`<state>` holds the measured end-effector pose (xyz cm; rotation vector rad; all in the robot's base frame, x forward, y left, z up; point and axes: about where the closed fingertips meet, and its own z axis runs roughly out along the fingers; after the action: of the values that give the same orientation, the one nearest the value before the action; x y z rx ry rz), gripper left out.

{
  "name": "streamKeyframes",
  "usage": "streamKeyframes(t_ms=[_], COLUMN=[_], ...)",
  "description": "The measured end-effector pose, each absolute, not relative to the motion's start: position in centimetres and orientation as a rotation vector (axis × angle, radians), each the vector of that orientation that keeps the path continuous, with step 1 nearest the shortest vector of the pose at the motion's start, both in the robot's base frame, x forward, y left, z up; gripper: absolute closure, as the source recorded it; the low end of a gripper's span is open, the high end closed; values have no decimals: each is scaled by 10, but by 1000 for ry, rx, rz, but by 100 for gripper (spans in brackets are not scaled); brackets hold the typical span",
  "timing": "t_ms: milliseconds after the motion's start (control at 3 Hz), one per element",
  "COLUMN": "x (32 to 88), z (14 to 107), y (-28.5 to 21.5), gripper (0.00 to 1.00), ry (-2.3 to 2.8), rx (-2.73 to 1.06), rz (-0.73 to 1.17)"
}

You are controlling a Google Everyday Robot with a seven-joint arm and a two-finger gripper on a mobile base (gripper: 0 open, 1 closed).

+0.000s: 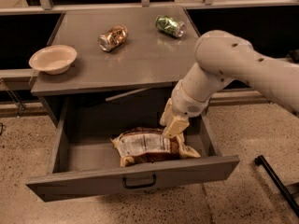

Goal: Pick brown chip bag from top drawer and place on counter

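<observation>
The brown chip bag (152,146) lies flat in the open top drawer (70,157), white label panel up, tan ends left and right. The drawer is pulled out, with a black handle on its front panel. My gripper (174,126) hangs from the white arm, down inside the drawer just above the bag's right part. The counter (140,55) is the grey cabinet top above the drawer.
On the counter lie a crushed copper-coloured can (112,37), a green can (170,26) and a cream bowl (53,59) at the left edge. A dark rod (275,181) lies on the speckled floor at the right.
</observation>
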<state>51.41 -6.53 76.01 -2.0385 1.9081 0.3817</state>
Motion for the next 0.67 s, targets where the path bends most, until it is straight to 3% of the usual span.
streamKeyframes(t_ms=[667], x=[520], z=[716], y=[-35], gripper=[36], ry=[1882], rx=[-2100], rz=[414])
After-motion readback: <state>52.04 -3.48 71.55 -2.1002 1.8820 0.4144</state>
